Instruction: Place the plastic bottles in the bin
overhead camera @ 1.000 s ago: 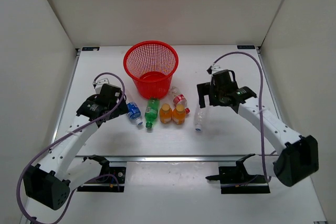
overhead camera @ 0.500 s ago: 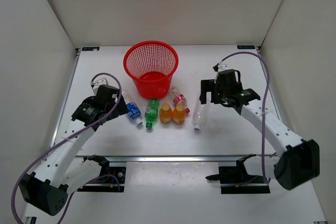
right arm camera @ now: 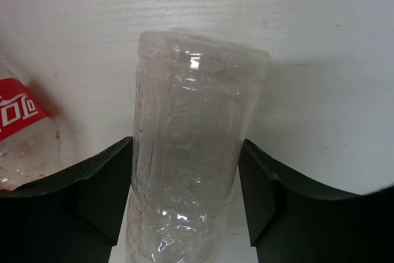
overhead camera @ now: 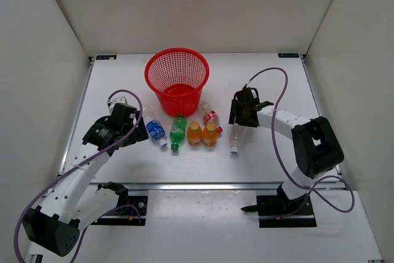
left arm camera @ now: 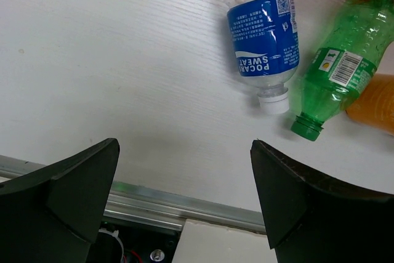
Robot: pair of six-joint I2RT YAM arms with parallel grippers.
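Note:
The red mesh bin (overhead camera: 161,82) stands at the table's back centre. In front of it lie a blue-labelled bottle (overhead camera: 156,132), a green bottle (overhead camera: 178,131), two orange bottles (overhead camera: 194,133) (overhead camera: 210,134) and a red-labelled clear bottle (overhead camera: 210,116). A clear bottle (overhead camera: 234,138) with a blue cap lies to their right. My right gripper (overhead camera: 237,121) is closing on its base end; in the right wrist view both fingers are at the clear bottle's (right arm camera: 191,152) sides. My left gripper (left arm camera: 184,146) is open and empty, just left of the blue-labelled bottle (left arm camera: 263,41) and the green one (left arm camera: 335,69).
A metal rail (overhead camera: 203,185) runs along the table's near edge, with both arm bases in front of it. White walls close in the table on three sides. The red-labelled bottle (right arm camera: 18,127) lies close to the left of my right gripper.
My right arm swung in and came down over the clear bottle, and its jaws began to close from wide open onto it. The left arm shifted slightly and stayed open.

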